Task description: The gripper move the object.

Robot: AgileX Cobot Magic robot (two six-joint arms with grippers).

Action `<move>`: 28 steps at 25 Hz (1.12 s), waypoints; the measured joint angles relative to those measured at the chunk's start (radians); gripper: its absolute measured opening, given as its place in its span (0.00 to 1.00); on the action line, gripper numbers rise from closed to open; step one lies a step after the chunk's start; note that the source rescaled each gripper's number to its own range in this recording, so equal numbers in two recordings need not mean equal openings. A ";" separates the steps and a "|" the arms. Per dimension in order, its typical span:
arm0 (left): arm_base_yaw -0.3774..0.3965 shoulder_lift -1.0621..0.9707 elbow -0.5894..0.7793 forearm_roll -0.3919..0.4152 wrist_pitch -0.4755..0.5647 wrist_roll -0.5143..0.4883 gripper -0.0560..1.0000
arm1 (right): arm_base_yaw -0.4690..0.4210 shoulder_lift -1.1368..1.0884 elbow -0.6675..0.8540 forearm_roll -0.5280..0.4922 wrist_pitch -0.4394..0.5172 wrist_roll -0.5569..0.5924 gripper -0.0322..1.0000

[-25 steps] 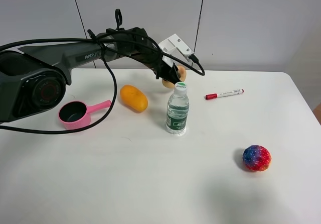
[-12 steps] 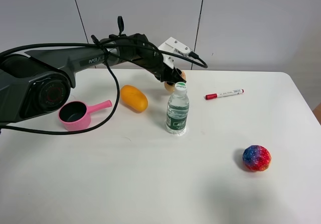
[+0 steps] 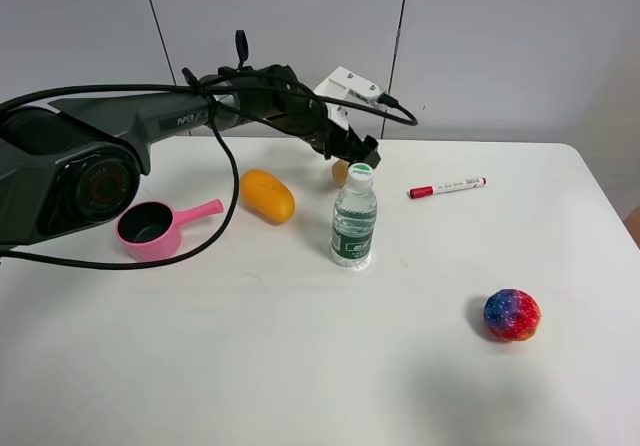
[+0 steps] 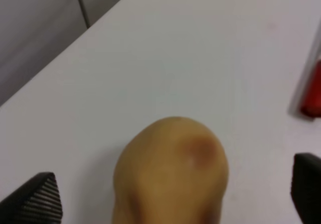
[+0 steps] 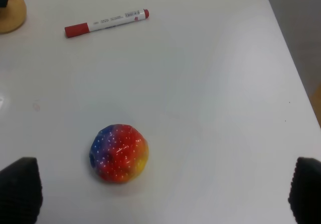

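At the far side of the desk (image 3: 300,386), close to the wall, we saw the potato (image 3: 341,173) lying on the white top, half hidden behind the cap of a water bottle (image 3: 354,221) that stood upright just in front of it. Our left tool (image 3: 362,153) hung just over the potato with its jaws spread wide. In the left wrist view the potato sat between the ribbed fingertips (image 4: 37,199), touching neither. An orange-yellow mango (image 3: 266,195) lay left of the bottle, a pink scoop (image 3: 160,228) farther left beneath the arm's cable, and a red-capped marker (image 3: 447,186) right of the potato. Our right tool (image 5: 163,191) was likewise wide apart and held nothing, above a red-blue speckled ball (image 5: 119,153) well apart from the potato.
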 joint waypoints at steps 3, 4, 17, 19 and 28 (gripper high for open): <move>-0.022 -0.053 0.000 0.049 0.025 -0.086 0.99 | 0.000 0.000 0.000 0.000 0.000 0.000 1.00; -0.031 -0.082 0.000 0.076 0.045 -0.131 0.99 | 0.000 0.000 0.000 0.000 0.000 0.000 1.00; -0.113 -0.481 0.021 0.566 0.472 -0.555 0.99 | 0.000 0.000 0.000 0.000 0.000 0.000 1.00; -0.078 -0.521 0.077 0.610 0.482 -0.555 0.99 | 0.000 0.000 0.000 0.000 0.000 0.000 1.00; 0.192 -0.878 0.561 0.659 0.378 -0.549 1.00 | 0.000 0.000 0.000 0.000 0.000 0.000 1.00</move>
